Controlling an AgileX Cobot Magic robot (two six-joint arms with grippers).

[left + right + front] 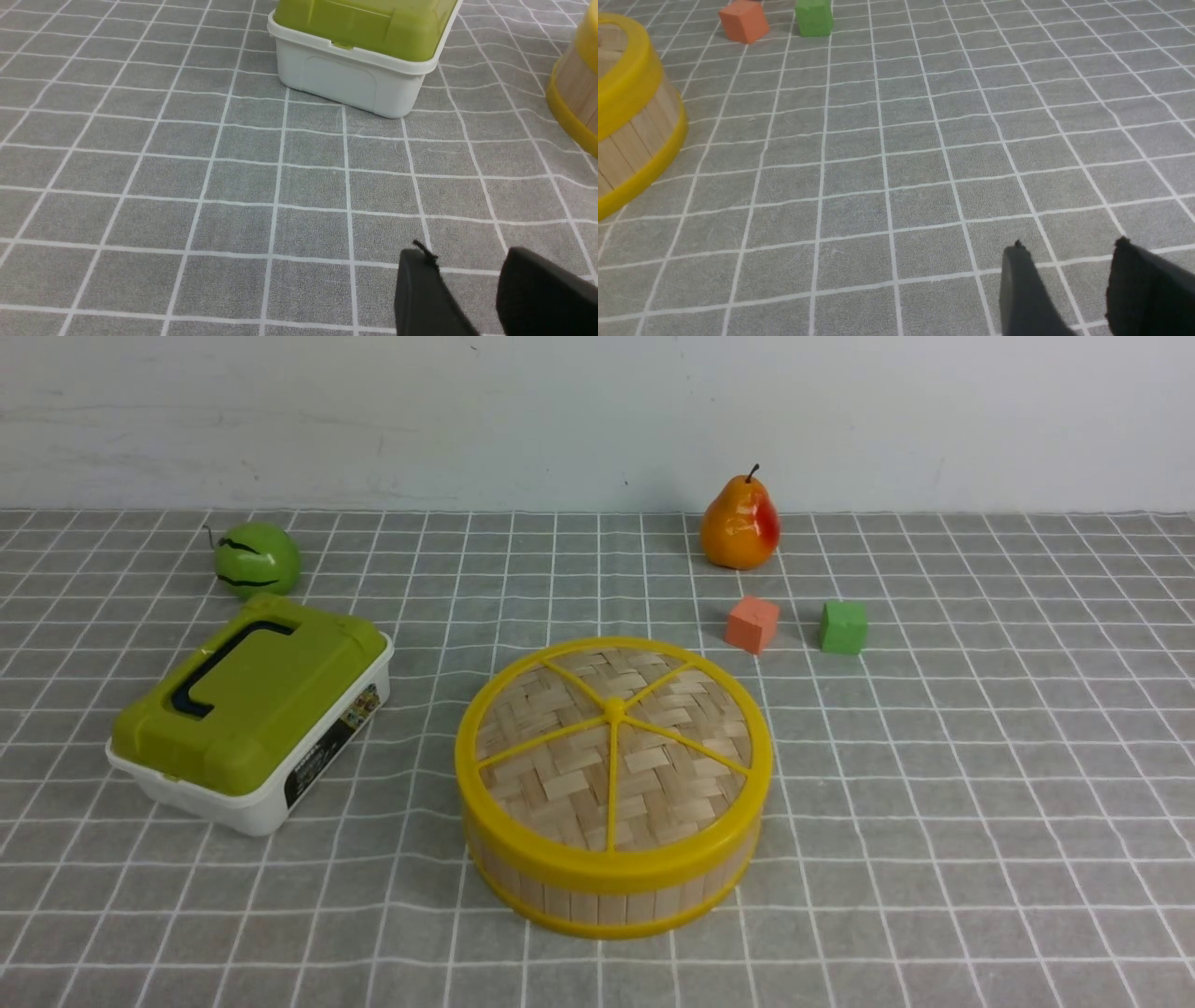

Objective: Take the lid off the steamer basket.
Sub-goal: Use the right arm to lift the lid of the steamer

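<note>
Lid (611,747) is closed on the basket (607,896), and its yellow rim sits evenly all around the top of the basket. The basket stands upright on the grey checked cloth (980,821), near the middle of the front view. To its left, apart from it, lies the box (252,719) with a green cover, turned at an angle. Behind the box is a green fruit (257,558) with dark stripes. Behind the basket on the right side stand an orange cube (752,623) and a green cube (843,627), near each other but not touching. A pear (739,523) stands upright further back, close to the wall (560,411).

The grippers show only in the wrist views. The left gripper (467,275) is over the cloth. Its two fingers are apart, with cloth visible between them, and they hold nothing. The box is ahead of it, and the basket is at the edge of that view. The right gripper (1069,266) is also over the cloth, with fingers apart and empty, well apart from the basket.
</note>
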